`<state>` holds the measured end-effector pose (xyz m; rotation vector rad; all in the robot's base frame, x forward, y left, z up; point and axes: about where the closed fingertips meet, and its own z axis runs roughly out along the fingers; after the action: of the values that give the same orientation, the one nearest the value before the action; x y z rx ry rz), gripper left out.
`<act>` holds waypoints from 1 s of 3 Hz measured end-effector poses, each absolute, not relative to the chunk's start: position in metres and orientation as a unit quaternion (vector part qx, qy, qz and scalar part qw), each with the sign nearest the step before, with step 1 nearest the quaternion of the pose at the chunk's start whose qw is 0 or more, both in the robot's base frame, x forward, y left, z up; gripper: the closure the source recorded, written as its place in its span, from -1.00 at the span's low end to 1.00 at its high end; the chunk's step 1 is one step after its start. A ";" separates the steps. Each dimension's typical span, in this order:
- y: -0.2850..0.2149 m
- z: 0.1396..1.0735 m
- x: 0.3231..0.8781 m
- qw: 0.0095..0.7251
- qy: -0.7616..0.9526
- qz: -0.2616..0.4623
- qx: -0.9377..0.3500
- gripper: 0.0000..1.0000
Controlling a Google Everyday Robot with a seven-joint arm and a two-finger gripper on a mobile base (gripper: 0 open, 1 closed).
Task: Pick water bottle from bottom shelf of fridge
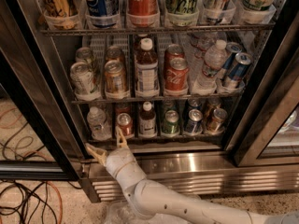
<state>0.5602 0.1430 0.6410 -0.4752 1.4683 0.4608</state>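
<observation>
the fridge [196, 167] fills the frame, its steel base across the lower middle. the bottom shelf [159, 138] carries a row of cans and bottles. my gripper [108, 144] sits lower left, just below that shelf's front edge, jaws spread wide and empty. the water bottle [96, 123] stands at the shelf's left end, just above me.

The arm [154, 197] is showing smooth, rounded white segments with small dark dots. Its tool [105, 142] is wearing tan fingers [93, 150], spread apart, just under the bottom shelf's front-left corner.

Clear plastic water bottle [97, 122]; gripper [103, 138] below, perhaps matt plastic.
</observation>
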 end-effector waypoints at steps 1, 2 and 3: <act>0.150 0.642 0.563 0.693 0.653 0.210 -0.223 -0.40; 0.158 0.645 0.570 0.694 0.646 0.214 -0.234 -0.26; 0.165 0.646 0.578 0.693 0.643 0.219 -0.242 -0.32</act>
<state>0.5775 0.1654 0.6459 -0.5397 1.4367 0.4903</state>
